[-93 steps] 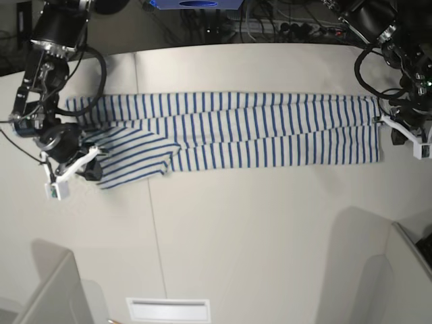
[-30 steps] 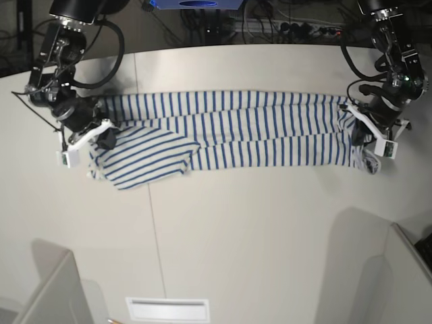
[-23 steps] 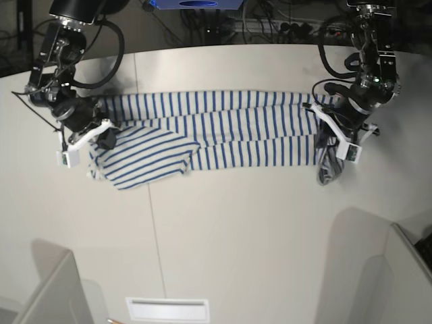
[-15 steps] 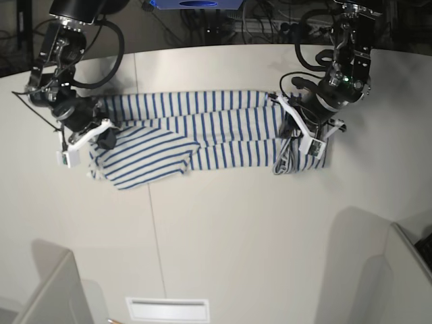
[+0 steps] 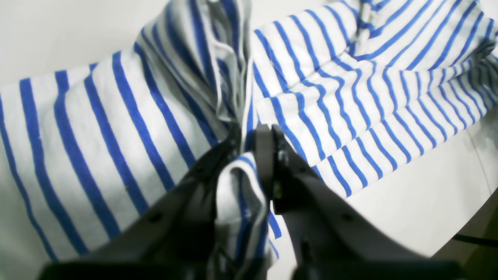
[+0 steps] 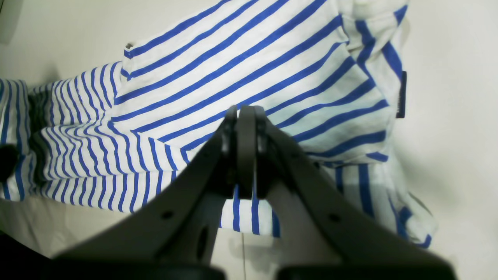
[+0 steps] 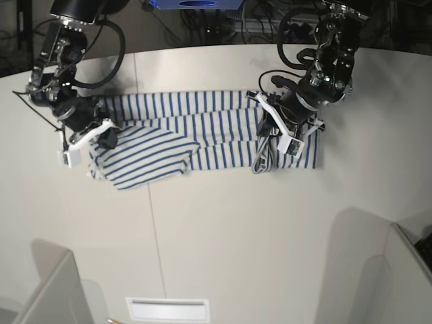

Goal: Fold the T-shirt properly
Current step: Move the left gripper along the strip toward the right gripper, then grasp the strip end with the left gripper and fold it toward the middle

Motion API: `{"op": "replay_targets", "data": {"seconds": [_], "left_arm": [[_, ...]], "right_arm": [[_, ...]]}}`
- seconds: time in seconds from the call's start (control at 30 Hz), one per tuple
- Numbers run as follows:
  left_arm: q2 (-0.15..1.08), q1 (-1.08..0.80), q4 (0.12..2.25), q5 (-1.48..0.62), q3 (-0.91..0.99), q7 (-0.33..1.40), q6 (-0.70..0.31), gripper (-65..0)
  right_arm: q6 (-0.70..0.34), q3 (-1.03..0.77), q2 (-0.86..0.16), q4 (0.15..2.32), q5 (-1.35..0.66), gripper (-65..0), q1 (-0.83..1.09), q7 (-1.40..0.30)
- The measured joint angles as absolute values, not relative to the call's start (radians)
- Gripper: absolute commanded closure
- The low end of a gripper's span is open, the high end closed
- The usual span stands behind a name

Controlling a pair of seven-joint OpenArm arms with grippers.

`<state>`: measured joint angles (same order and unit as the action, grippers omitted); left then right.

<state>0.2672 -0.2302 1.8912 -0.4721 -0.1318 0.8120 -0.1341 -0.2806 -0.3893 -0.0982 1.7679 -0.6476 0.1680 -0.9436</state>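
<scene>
The white, blue-striped T-shirt [image 7: 202, 128] lies as a long strip across the table [image 7: 236, 229]. My left gripper [image 7: 275, 129] is shut on the shirt's right end and holds it lifted and doubled back over the strip; a bunch of cloth hangs below it. In the left wrist view the jaws [image 5: 249, 147] pinch a fold of striped cloth [image 5: 116, 116]. My right gripper [image 7: 102, 135] is shut on the shirt's left end near the folded sleeve. In the right wrist view its jaws [image 6: 245, 112] meet on the cloth [image 6: 253, 66], with the dark neck tag [image 6: 403, 93] to the right.
Cables and equipment [image 7: 223, 20] line the table's back edge. A white slotted plate [image 7: 167, 309] sits at the front edge. Grey panels stand at the front left [image 7: 54, 290] and front right [image 7: 364, 270].
My left gripper has carried the shirt's right end leftward over the strip, from the far right towards the middle. My right gripper has stayed still over the last second.
</scene>
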Motion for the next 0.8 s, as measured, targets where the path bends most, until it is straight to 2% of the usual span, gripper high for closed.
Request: {"op": "replay_targets", "data": {"seconds": [0.8], "left_arm": [[0.234,-0.18,1.86,-0.475,-0.171,0.819,-0.134,0.0]], "right_arm": [[-0.281,-0.389,-0.098,1.768,-0.648,0.0,0.17,-0.944]]}}
